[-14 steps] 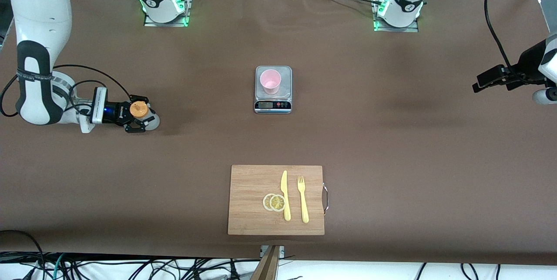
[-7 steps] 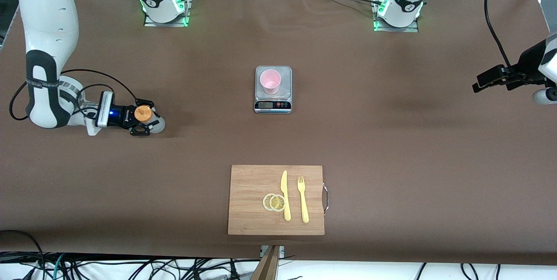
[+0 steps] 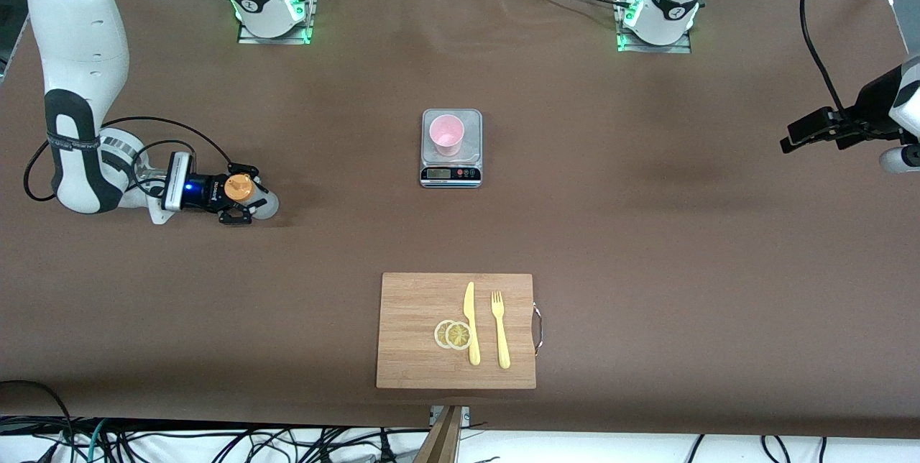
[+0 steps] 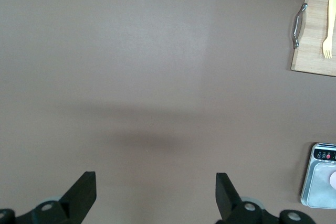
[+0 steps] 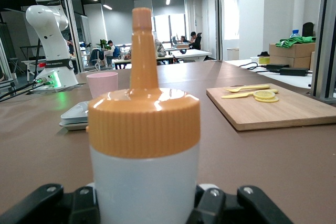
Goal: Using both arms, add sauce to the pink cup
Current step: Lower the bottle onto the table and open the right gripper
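The sauce bottle [image 3: 253, 197], whitish with an orange cap, stands at the right arm's end of the table. My right gripper [image 3: 241, 198] comes at it from the side and is shut on its body. In the right wrist view the bottle [image 5: 143, 129] fills the middle, with a black finger against each side of it. The pink cup [image 3: 446, 134] stands upright on a small steel scale [image 3: 451, 175] at the table's middle, also seen as the cup [image 5: 102, 85] farther off. My left gripper [image 4: 156, 177] waits open and empty, high over the left arm's end of the table [image 3: 798, 134].
A wooden cutting board [image 3: 417, 348] lies nearer the front camera than the scale. It carries a yellow knife [image 3: 471, 323], a yellow fork [image 3: 501, 330] and two lemon slices [image 3: 453, 334]. Brown table surface lies between the bottle and the scale.
My right arm has carried the bottle a little toward the table's middle and lower. The left arm, cup and scale have not moved.
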`<move>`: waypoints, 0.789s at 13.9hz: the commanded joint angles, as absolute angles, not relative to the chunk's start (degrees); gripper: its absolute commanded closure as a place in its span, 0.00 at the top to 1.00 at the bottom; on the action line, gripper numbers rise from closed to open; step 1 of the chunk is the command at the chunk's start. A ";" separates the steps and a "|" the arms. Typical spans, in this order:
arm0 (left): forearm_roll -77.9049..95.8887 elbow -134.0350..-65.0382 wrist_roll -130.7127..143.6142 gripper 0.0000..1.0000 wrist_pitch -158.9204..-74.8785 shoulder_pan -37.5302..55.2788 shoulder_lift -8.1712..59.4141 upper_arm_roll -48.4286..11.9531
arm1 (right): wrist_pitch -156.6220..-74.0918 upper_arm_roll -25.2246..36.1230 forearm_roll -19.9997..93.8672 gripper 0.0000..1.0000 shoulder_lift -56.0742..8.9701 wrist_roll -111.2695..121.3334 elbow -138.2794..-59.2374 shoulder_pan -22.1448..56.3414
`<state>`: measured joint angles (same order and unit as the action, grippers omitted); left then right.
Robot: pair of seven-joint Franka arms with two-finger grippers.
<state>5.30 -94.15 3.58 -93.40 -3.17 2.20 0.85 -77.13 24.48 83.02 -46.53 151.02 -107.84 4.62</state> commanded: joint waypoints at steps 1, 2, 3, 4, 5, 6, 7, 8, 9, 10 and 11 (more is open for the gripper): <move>7.12 -92.90 3.69 1.00 -92.29 -3.43 2.64 0.97 | -75.85 23.73 83.58 1.00 -47.02 150.03 -105.82 3.25; 7.21 -92.90 3.69 1.00 -92.29 -3.43 2.64 0.97 | -75.94 23.73 83.58 1.00 -47.02 149.94 -105.82 3.25; 7.12 -92.90 3.69 1.00 -92.29 -3.43 2.64 0.88 | -75.94 23.73 83.50 1.00 -46.93 149.94 -105.73 3.25; 7.12 -92.90 3.69 1.00 -92.29 -3.43 2.64 0.88 | -75.94 23.82 83.41 1.00 -46.93 149.94 -105.30 3.16; 7.12 -92.90 3.69 1.00 -92.29 -3.43 2.64 0.97 | -75.94 23.82 83.06 1.00 -46.93 149.42 -104.51 2.64; 7.12 -92.90 3.69 1.00 -92.29 -3.43 2.64 0.97 | -75.94 23.91 82.62 1.00 -46.93 149.07 -104.33 2.20; 7.12 -92.90 3.69 1.00 -92.29 -3.43 2.64 0.97 | -76.02 23.91 82.18 1.00 -46.93 149.15 -104.24 1.68; 7.21 -92.90 3.69 1.00 -92.29 -3.43 2.64 0.97 | -76.03 23.91 82.00 1.00 -46.93 149.15 -104.24 1.41; 7.12 -92.90 3.69 1.00 -92.29 -3.43 2.64 0.97 | -76.11 23.99 81.22 1.00 -46.93 149.15 -104.15 0.62; 7.12 -92.90 3.69 1.00 -92.29 -3.43 2.64 0.97 | -76.11 23.99 80.43 1.00 -46.93 149.15 -104.06 -0.17; 7.12 -92.90 3.69 1.00 -92.37 -3.43 2.64 0.97 | -76.03 23.99 79.81 1.00 -46.93 149.06 -104.06 -0.78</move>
